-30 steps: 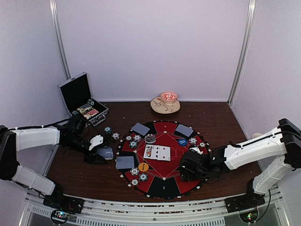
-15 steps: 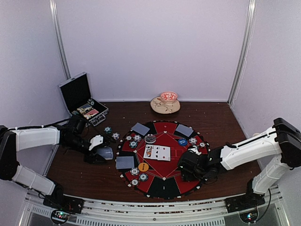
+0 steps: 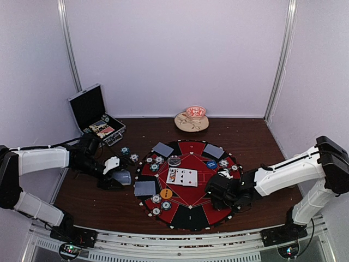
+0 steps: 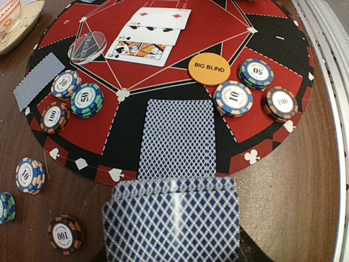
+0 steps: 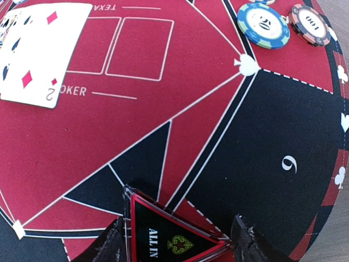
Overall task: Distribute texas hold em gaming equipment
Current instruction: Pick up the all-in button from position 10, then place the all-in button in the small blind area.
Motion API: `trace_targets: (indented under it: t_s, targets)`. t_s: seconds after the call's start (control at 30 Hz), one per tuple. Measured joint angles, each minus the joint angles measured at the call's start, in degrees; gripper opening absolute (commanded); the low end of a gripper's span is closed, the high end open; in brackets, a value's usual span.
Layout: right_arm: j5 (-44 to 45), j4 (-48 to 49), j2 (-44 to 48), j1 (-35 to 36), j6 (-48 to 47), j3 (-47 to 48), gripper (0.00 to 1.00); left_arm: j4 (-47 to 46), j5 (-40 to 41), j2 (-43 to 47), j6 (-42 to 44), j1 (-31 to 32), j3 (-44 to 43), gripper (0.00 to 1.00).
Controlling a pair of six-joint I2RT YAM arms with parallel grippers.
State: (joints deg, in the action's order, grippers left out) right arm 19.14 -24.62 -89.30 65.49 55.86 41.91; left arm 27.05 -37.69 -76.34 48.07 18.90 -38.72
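Dark wood table [image 3: 256, 142] in a white-walled booth, with a round mat [image 3: 188, 217] at its middle. Over the last second the right gripper [image 3: 220, 194] edged left over the mat's near-right sector and its jaws narrowed onto the ALL IN triangle [image 5: 166, 236], which now looks pinched at both ends; I judge a pickup is starting. The left gripper [image 3: 113, 177], just left of the mat, is unchanged, clenched on the deck of cards [image 4: 173, 224].

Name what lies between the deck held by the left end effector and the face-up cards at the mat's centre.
A face-down blue-backed card, flat on the mat beyond the deck; the left wrist view shows it.
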Motion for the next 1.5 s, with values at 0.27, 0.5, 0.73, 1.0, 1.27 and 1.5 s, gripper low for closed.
trace_targets:
  t_s: [0.27, 0.5, 0.73, 1.0, 1.27, 1.5]
  targets:
    - [1.07, -2.16, -2.14, 0.37, -1.44, 4.76, 0.60, 0.00, -0.02, 0.00, 0.00, 0.00, 0.00, 0.53]
    - [3.50, -2.99, -5.01, -0.09, -5.95, 13.11, 0.60, 0.00, -0.02, 0.00, 0.00, 0.00, 0.00, 0.53]
    - [4.37, -2.99, -9.68, -4.04, -11.96, 20.52, 0.60, 0.00, -0.02, 0.00, 0.00, 0.00, 0.00, 0.53]
    - [3.32, -0.74, -14.51, -12.85, -18.71, 28.59, 0.59, 0.00, -0.04, 0.00, 0.00, 0.00, 0.00, 0.53]
    - [-0.35, 2.62, -24.48, -18.95, -23.17, 36.61, 0.58, 0.00, -0.04, 0.00, 0.02, 0.00, 0.00, 0.53]
    - [-1.51, 3.48, -29.68, -21.00, -24.72, 39.50, 0.57, 0.00, -0.04, -0.02, 0.02, 0.00, 0.00, 0.53]
